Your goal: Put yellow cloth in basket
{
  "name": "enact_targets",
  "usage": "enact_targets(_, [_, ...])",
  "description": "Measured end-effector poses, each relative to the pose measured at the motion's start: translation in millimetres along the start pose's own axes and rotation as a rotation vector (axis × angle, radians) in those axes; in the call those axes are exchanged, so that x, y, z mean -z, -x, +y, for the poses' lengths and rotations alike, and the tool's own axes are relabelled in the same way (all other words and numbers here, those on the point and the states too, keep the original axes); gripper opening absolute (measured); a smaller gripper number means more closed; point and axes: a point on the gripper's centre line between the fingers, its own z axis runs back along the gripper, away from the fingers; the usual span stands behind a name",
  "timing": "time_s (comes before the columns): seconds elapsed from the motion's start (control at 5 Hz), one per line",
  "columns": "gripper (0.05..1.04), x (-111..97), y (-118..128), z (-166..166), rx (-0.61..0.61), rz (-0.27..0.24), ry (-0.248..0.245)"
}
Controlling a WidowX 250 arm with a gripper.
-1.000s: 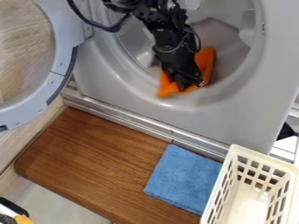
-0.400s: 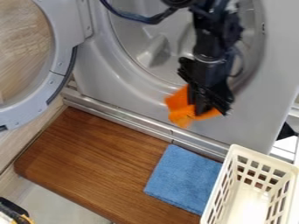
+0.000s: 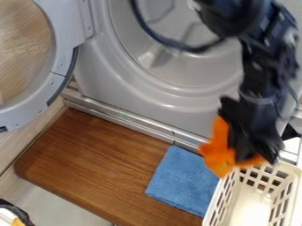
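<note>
Big swing! Gripper (image 3: pixel 256 156) out of washer drum (image 3: pixel 171 73), across and down toward basket (image 3: pixel 288 167), orange cloth (image 3: pixel 219 152) carried along. Cloth pinched in gripper, bunched, hanging by basket's far left corner, beside blue cloth (image 3: pixel 183 176). Carry looks nearly done; release left, maybe 1 short shift inward first, else cloth could catch rim. Arm at upper right, gripper pointing down, slightly tilted.
</note>
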Motion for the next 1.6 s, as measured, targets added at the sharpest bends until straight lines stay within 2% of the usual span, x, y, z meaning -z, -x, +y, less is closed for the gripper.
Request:
enact_targets(0.2, [0.078, 11, -2, -32, 0.034, -0.004, 0.038])
enact_targets(0.4, [0.078, 24, 3, -46, 0.010, 0.015, 0.053])
enact_targets(1.0, [0.099, 30, 6, -46, 0.003, 0.009, 0.051])
enact_targets(1.2, [0.272, 33, 9, -45, 0.010, 0.007, 0.049])
enact_targets(1.6, [0.859, 34, 10, -39, -0.003, -0.004, 0.049])
